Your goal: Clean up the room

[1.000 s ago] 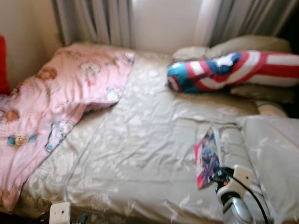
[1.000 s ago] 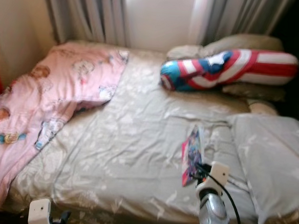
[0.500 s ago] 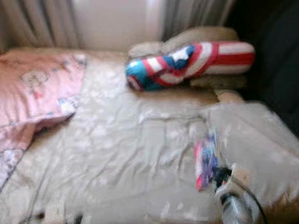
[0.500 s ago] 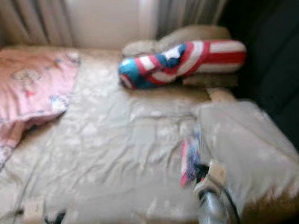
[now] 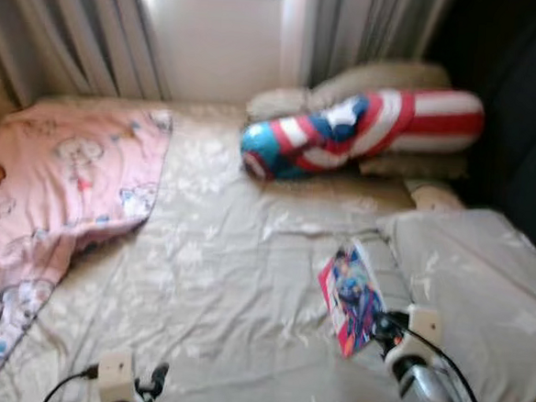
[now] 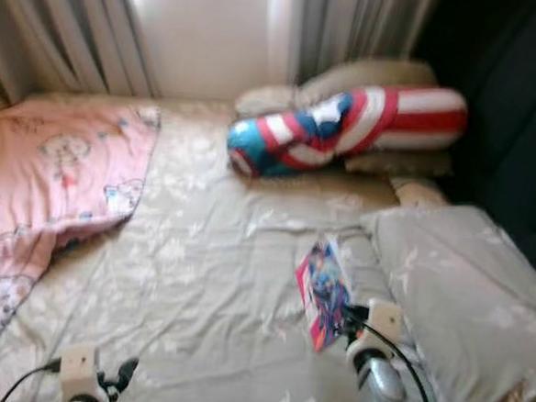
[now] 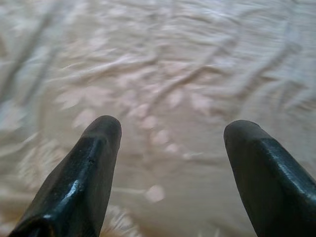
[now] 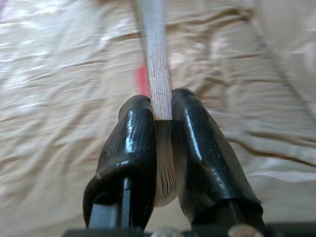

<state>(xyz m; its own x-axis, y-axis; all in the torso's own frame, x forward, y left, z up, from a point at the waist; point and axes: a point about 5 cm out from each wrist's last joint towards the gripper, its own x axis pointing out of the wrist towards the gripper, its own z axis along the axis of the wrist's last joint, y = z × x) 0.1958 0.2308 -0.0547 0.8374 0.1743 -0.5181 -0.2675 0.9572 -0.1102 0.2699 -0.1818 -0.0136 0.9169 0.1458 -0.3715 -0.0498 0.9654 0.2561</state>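
Observation:
A colourful thin book (image 5: 347, 295) is clamped by its edge in my right gripper (image 5: 378, 326), held well above the beige bed sheet (image 5: 226, 281). In the right wrist view the book (image 8: 153, 59) stands edge-on between the two fingers (image 8: 129, 133), which are shut on it. My left gripper (image 7: 170, 133) is open over the bare sheet with nothing between its fingers. It shows low at the bed's near edge (image 5: 148, 382).
A pink cartoon blanket (image 5: 48, 195) covers the bed's left side. A red, white and blue bolster (image 5: 365, 125) lies by beige pillows at the head, under the curtains (image 5: 77, 31). A grey pillow (image 5: 483, 290) lies on the right.
The camera swung right, then partly back left, and the picture has sharpened. The book stays in the right gripper. The left gripper has moved level over the sheet.

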